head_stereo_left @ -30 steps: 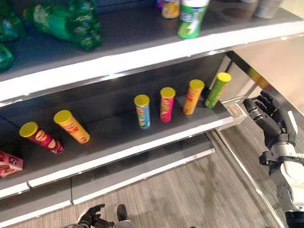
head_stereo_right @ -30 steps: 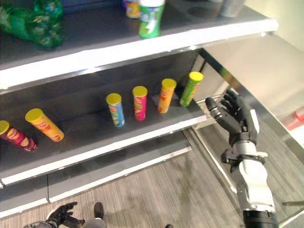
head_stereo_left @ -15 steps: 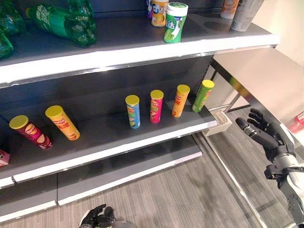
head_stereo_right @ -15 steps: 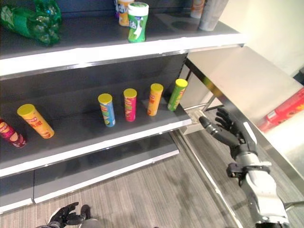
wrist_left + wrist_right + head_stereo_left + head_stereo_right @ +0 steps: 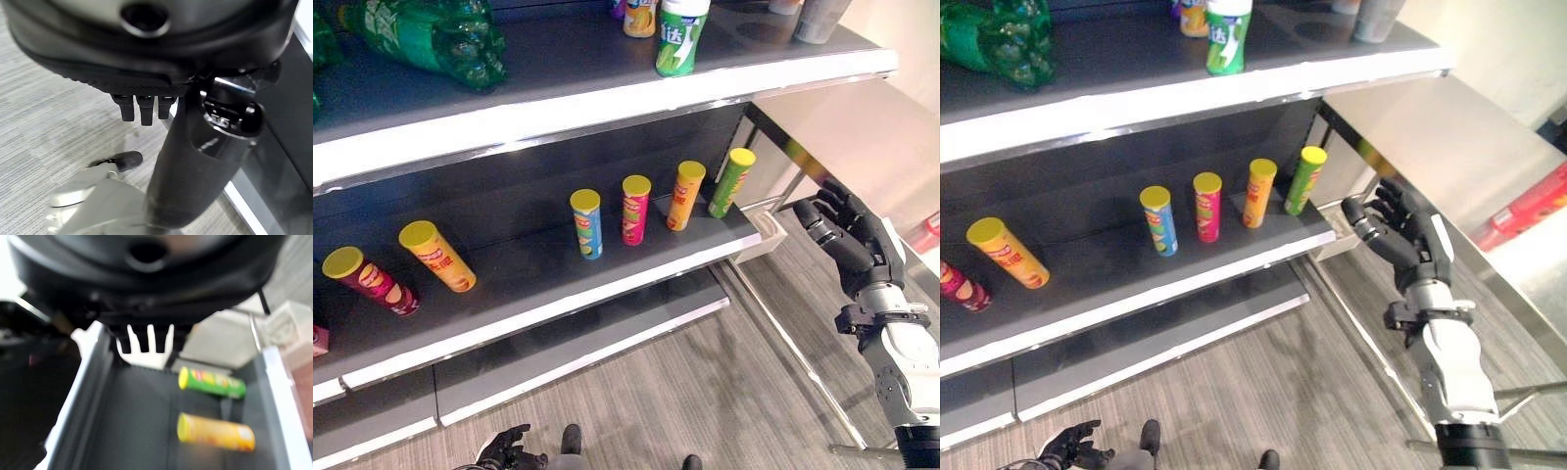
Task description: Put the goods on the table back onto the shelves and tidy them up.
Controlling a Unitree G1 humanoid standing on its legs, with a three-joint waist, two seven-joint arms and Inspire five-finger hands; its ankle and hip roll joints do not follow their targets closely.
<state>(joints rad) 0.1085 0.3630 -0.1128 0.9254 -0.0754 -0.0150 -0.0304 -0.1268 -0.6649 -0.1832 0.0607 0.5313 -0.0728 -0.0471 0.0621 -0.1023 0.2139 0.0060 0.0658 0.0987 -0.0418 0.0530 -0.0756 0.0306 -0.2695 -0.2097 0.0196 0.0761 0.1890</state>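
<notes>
Right hand (image 5: 1400, 240): raised off right end of middle shelf (image 5: 558, 284), fingers loosely spread, empty. Left hand (image 5: 504, 448): low near floor, fingers open, empty. Red package (image 5: 1528, 208) stands on table (image 5: 1449, 127), right edge. Advice: turn toward table, approach package with fingers open, grasp mid-body. Can labels unreadable.

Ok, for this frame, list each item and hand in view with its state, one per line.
right hand: open, empty, raised beside the middle shelf's end
left hand: low near the floor, holding nothing
green can: upright on the middle shelf
orange can: upright
pink can: upright
blue can: upright
yellow can: upright
maroon can: upright
green bottles: lying on the top shelf
red package: standing on the table
</notes>
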